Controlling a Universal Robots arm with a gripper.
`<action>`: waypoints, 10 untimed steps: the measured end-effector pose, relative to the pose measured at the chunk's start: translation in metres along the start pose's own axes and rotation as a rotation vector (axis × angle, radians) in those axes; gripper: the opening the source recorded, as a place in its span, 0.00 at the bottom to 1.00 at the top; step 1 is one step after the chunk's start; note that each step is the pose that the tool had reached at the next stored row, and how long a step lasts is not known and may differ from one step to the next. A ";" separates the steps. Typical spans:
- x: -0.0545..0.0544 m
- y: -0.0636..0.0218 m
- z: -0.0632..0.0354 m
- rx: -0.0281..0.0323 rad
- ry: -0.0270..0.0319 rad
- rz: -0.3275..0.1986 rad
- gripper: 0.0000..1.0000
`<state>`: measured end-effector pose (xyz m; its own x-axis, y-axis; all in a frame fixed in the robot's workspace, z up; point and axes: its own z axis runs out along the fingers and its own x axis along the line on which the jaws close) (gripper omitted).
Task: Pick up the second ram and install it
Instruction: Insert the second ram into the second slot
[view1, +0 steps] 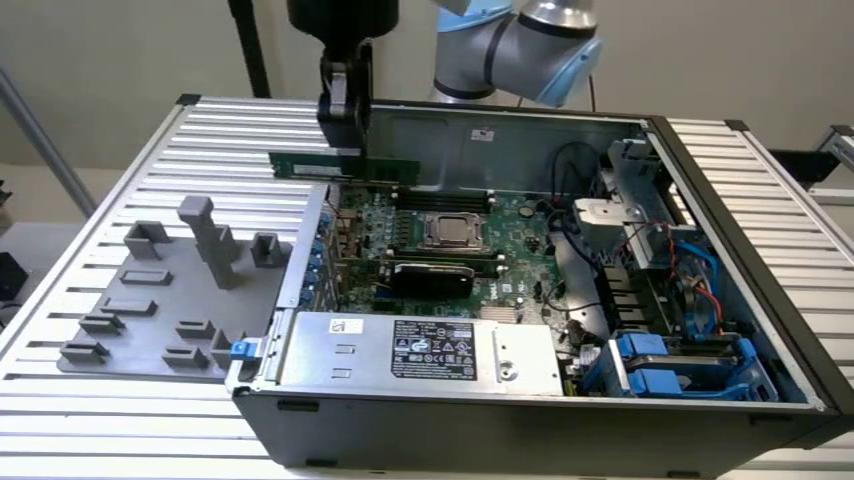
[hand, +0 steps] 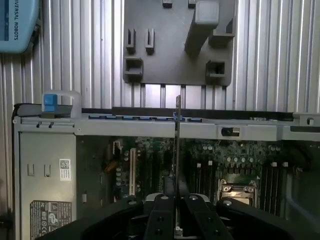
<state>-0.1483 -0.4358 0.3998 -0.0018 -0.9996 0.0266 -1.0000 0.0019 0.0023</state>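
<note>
Fixture tray: the grey holder (view1: 160, 290) lies on the ribbed table (view1: 94, 180) at the exterior view's left, and I see no green stick in its pockets.
Ram: the second ram (view1: 387, 170) is off the tray and in the air, level and lengthwise, over the back left edge of the open computer case (view1: 534, 420). From the wrist camera it is edge-on, a thin line (hand: 177, 135) crossing the case rim.
Gripper: the gripper (view1: 350, 150) hangs straight down with its fingers (hand: 160, 215) closed on the stick near its middle.
Slots: the memory slots (view1: 447, 200) sit on the motherboard (view1: 441, 250) just behind the processor socket, lower than the stick and to its right.
Done: the pick-up, by the look of it.
Left: the stick is not yet over a slot or pressed in. I cannot tell whether the neighbouring slot is filled.
</note>
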 end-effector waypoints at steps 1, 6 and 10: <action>-0.002 -0.0036 0.0018 0.0000 0.0000 0.000 0.00; -0.014 -0.0208 0.0105 0.0000 -0.0001 0.000 0.00; -0.024 -0.0364 0.0174 -0.0001 0.0001 0.000 0.00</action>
<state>-0.1119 -0.4128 0.3818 -0.0018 -0.9996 0.0266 -1.0000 0.0019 0.0023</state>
